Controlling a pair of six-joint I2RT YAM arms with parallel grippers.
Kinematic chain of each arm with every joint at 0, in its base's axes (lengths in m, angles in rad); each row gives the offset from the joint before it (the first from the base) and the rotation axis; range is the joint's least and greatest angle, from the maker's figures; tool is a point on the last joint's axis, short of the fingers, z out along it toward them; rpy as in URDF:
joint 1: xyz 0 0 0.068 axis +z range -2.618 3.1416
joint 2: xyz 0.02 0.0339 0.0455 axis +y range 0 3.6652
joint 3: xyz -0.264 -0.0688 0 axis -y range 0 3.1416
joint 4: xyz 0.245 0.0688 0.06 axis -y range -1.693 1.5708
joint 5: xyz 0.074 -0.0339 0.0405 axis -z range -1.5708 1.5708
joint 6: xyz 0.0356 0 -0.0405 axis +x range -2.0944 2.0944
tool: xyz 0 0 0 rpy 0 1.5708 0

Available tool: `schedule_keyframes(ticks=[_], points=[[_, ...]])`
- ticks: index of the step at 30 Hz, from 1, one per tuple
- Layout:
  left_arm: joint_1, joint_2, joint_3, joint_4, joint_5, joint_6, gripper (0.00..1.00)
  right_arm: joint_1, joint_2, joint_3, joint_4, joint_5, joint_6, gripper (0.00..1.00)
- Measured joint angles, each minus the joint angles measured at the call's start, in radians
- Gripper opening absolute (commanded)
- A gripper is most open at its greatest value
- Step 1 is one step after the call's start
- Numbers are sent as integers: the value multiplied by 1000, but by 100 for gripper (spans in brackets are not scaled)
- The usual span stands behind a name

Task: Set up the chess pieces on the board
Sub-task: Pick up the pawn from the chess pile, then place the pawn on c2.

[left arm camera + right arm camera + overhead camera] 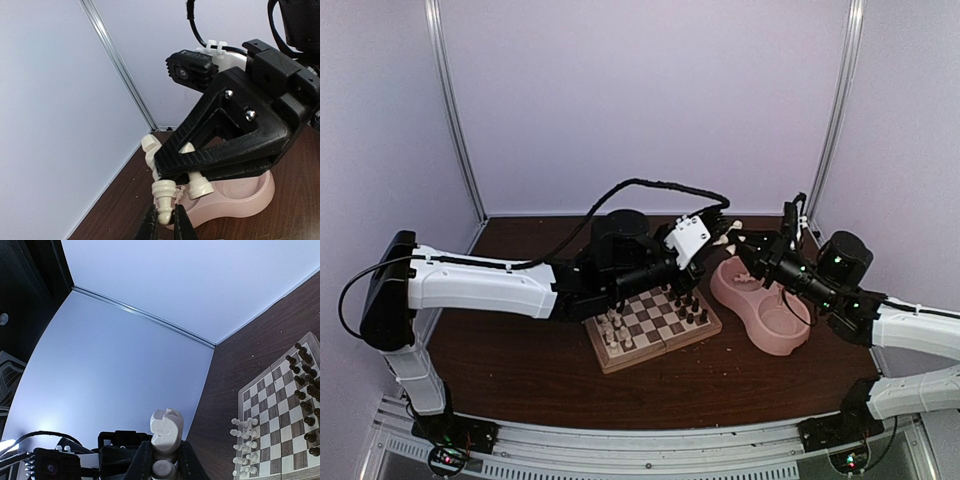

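Over the pink bowl [732, 298], right of the board [655, 325], the right hand [164, 446] pinches a cream chess piece [165, 427]; the left hand [165, 217] is narrowed on one too. Seemingly a handover: next, one hand must release cleanly.

Left hand [165, 225] pinches cream chess piece [164, 199]; right hand [171, 171] just above; pink bowl [240, 197] behind.
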Motion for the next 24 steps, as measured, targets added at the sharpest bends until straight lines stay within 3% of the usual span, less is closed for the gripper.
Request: schedule_keyframes(ticks=[9, 15, 19, 24], points=[[0, -27, -65, -21, -29, -54, 0, -51, -60, 0, -84, 2, -66, 4], [8, -87, -95, -156, -74, -150, 0, -105, -93, 9, -232, 14, -209, 4], [53, -154, -84, -380, -96, -280, 1, -129, -100, 48, -391, 63, -368, 4], [196, -179, 24, -742, -74, -465, 3, -149, -98, 86, -530, 134, -552, 4]])
